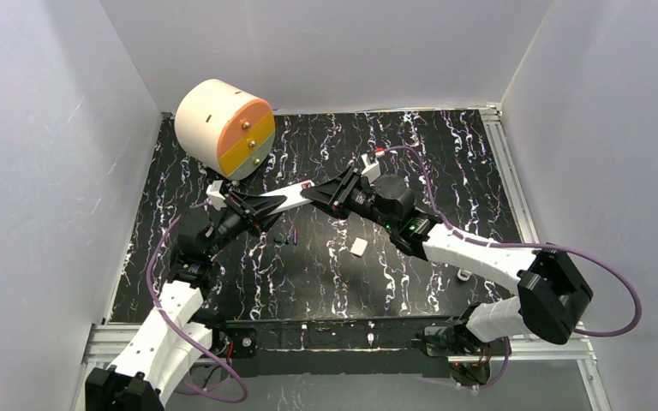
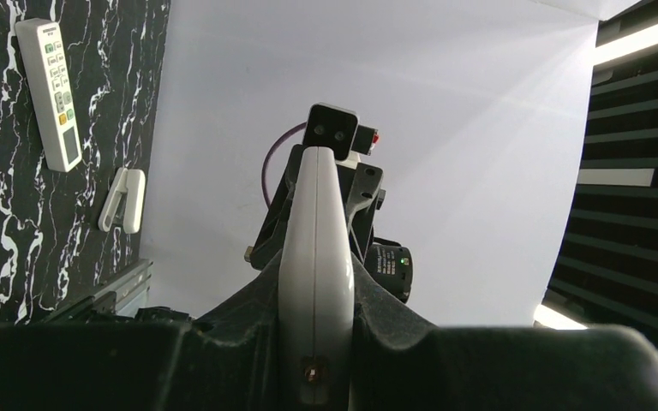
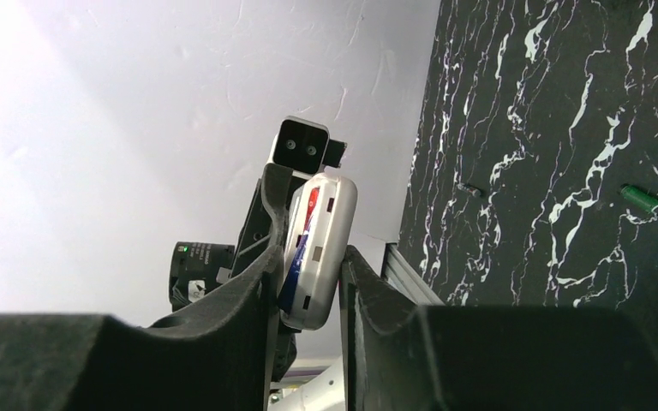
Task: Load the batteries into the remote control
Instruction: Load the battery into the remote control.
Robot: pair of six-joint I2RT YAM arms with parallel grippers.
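Black fingers (image 2: 223, 342) of the left claw (image 2: 315, 287) fill the bottom of its own view. They are squeezed tight on a white remote (image 2: 315, 223). It stands on its thin edge between them and points up toward 12 o'clock. On the black marbled table (image 2: 0, 214), a second remote (image 2: 51, 90) with green buttons lies at 10 o'clock. A small white clip-like piece (image 2: 124, 201) lies just below it, at 9 o'clock.

The right claw (image 3: 308, 274) meets the same remote from the other end. Its two fingers sit narrow, one close on each side of the remote's round end. I cannot tell if they press it or only stand beside it. The remote's back is open toward this camera, and something red and blue shows inside. One green battery (image 3: 647, 201) lies on the table at 3 o'clock, well apart from the claw.

From above, the two claws face each other near the middle of the table. The remote is held up off the table, with the left claw at its 8 o'clock end and the right claw at its 2 o'clock end. The loose batteries (image 1: 287, 236) lie on the table at 4 o'clock from the left claw, and no claw touches them. A small white square piece (image 1: 358, 247) lies at 3 o'clock from them. A big round drum (image 1: 223, 128) with orange and yellow stripes sits at 11 o'clock.
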